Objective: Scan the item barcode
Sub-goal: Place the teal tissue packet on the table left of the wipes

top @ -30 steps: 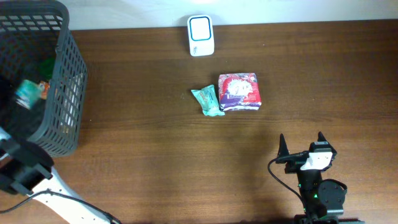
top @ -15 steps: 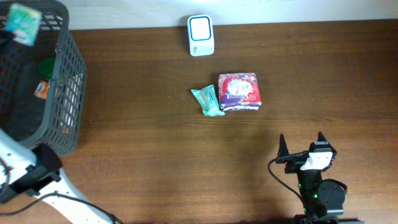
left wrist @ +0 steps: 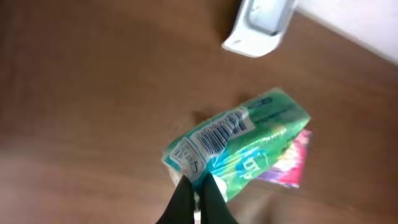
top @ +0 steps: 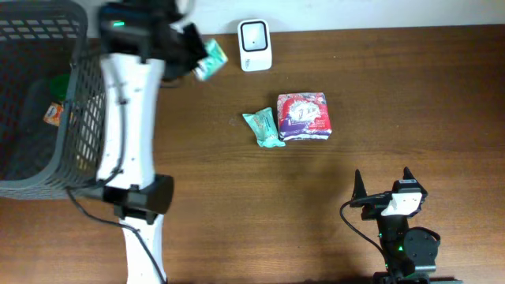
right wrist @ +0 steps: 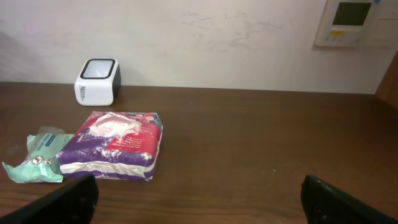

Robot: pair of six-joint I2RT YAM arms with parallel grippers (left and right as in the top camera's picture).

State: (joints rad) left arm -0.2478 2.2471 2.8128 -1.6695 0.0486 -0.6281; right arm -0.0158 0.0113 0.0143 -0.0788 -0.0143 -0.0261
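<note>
Near the scanner (top: pixel 255 45), left fingers (left wrist: pixel 180 204) pinch packet (left wrist: pixel 239 143) edge

The left arm (top: pixel 126 118) stretches from the near edge of the table far forward, its long white link running almost straight away from a black joint low in the overhead view. At the far end the dark wrist turns toward the right, and the left gripper (top: pixel 189 49) points that way. In the left wrist view its two black fingers (left wrist: pixel 186 202) are pressed together, pinching the edge of a green packet (left wrist: pixel 242 146). The right arm (top: pixel 406 244) sits folded at the near edge. The right gripper (top: pixel 383 177) points away from the base, its jaws spread wide with nothing between them.
</note>
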